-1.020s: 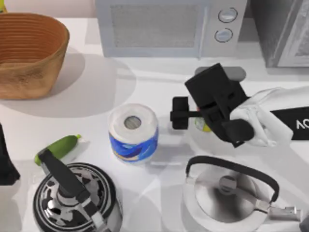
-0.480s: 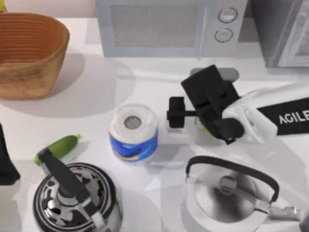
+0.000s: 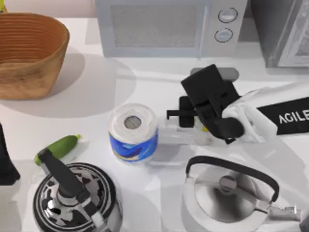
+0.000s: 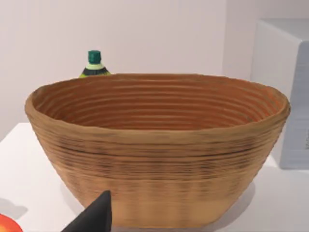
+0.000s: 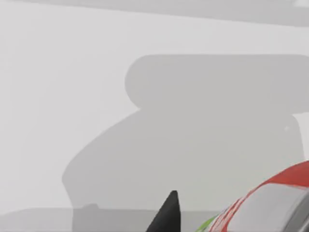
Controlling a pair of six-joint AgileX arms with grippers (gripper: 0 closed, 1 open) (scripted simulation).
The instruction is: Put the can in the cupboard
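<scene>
Wicker basket (image 3: 30, 53) at upper left of top view, cut by the frame edge; its inside looks bare in the left wrist view (image 4: 159, 145), w/ a green-capped bottle (image 4: 94, 64) poking up behind its rim. Microwave (image 3: 169, 26) along top centre, door shut. Grey cupboard (image 3: 285, 31) at upper right, mostly cut off.

Right gripper (image 3: 186, 113) sits centre-right of top view, fingers closed in around the can (image 3: 203, 126), which is nearly all hidden under the black wrist; just a yellow-green sliver shows. Right wrist view catches its red-and-silver top (image 5: 270, 203) at lower right, lying tilted across the corner, plus 1 dark fingertip (image 5: 166, 215). Can't tell how firm the grip is.

Paper roll (image 3: 133, 132) stands just left of the gripper. 2 kettles along the bottom edge: patterned one (image 3: 72, 198) lower left, white one (image 3: 231, 195) lower right, both cropped. Green cucumber-like veg (image 3: 58, 149) left of the roll.

Left gripper (image 4: 94, 217) parked at far left; only 1 dark tip visible, finger state unclear.
</scene>
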